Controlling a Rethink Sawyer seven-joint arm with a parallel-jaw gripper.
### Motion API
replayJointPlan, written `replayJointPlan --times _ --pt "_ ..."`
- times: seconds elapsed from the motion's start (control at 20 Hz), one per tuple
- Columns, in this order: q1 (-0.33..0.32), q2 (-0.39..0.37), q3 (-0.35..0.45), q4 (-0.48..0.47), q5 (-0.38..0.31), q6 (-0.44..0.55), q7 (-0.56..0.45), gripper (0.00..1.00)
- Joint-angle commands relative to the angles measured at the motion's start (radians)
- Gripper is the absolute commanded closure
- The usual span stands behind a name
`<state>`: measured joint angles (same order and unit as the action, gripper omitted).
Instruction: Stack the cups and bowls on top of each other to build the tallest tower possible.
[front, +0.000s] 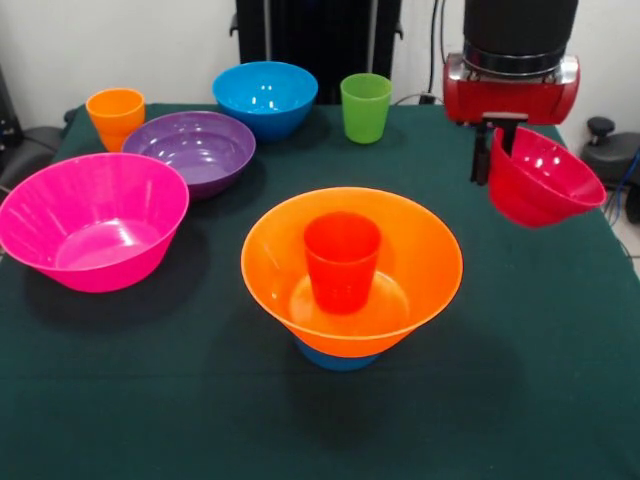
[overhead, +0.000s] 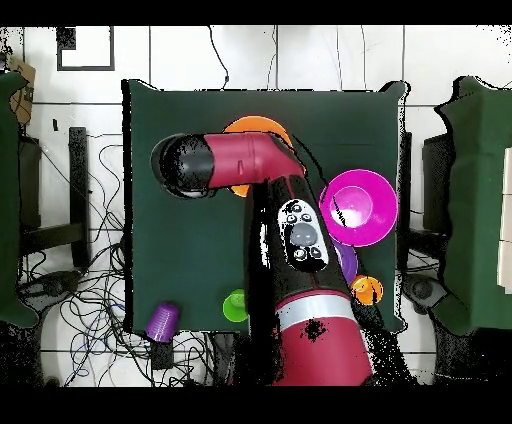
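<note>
Front view is showing the tower (front: 351, 280) sitting at the centre of the green table (front: 540, 400): the small light-blue bowl (front: 338, 358) is peeking out at the bottom, the large orange bowl (front: 351, 268) is resting on it, and the red-orange cup (front: 342, 260) is standing upright inside the orange one. At the upper right of the frame the gripper (front: 497, 150) is hanging above the table with its jaws closing on the rim of the small red bowl (front: 541, 177), which is tilting in the air, well apart from the tower and higher than it. Nothing is lying between the red bowl and the tower.

Filling the left of the frame is the large pink bowl (front: 93, 218), with the medium purple bowl (front: 192, 148) just behind it. Along the top are sitting the yellow-orange cup (front: 115, 115), the medium blue bowl (front: 265, 96) and the green cup (front: 365, 106). Overhead, the purple cup (overhead: 162, 321) is standing on the table at its lower left corner, while the arm (overhead: 290, 215) is covering much of the cloth.
</note>
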<state>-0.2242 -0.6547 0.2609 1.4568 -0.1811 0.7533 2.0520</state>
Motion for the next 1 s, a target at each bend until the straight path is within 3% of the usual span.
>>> replayJointPlan --times 0.05,0.3,0.6,0.75,1.0 --pt "-0.076 0.112 0.08 -0.147 -0.063 0.125 -0.216 1.0" --pt "-0.143 0.146 0.131 -0.203 -0.054 0.181 -0.291 1.0" --pt "-0.238 0.191 0.199 -0.288 -0.088 0.293 -0.451 1.0" --pt "-0.277 0.203 0.231 -0.3 -0.096 0.344 -0.522 1.0" --pt "-0.292 0.227 0.272 -0.283 -0.09 0.357 -0.551 1.0"
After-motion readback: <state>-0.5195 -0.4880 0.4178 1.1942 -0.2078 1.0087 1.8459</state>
